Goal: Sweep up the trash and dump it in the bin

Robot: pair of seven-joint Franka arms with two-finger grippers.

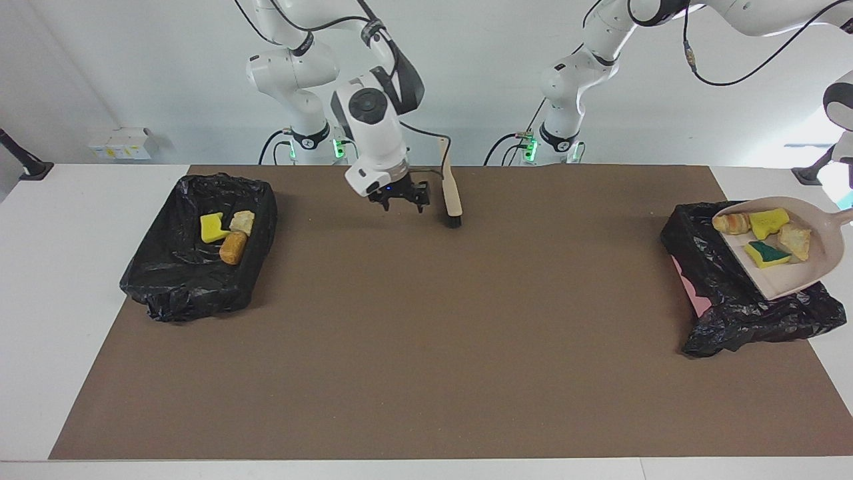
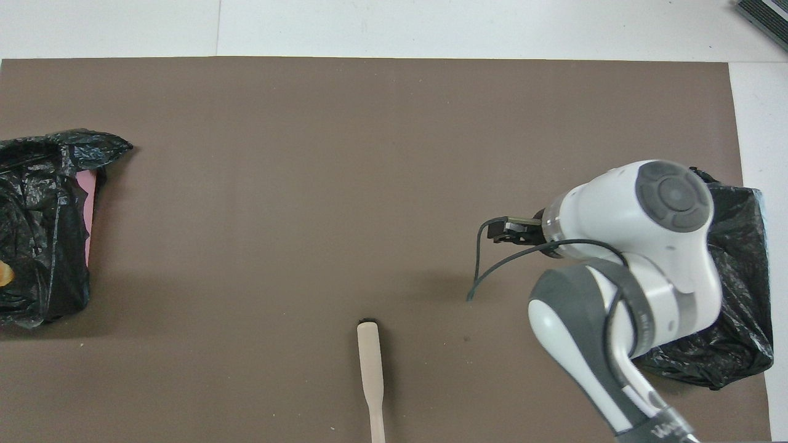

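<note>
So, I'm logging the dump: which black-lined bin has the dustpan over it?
The bin at the left arm's end: the loaded dustpan hangs over it. The other bin already holds three scraps.

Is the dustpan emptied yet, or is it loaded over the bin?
Loaded. The dustpan holds four trash pieces and hangs over the bin at the left arm's end, hardly tipped.

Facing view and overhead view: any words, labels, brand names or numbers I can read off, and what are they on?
No legible text in either view.
White boxes by the wall: faint yellow markings, too small to read.
Right arm's lower link: white lettering at the overhead view's edge, cut off and unreadable.
</note>
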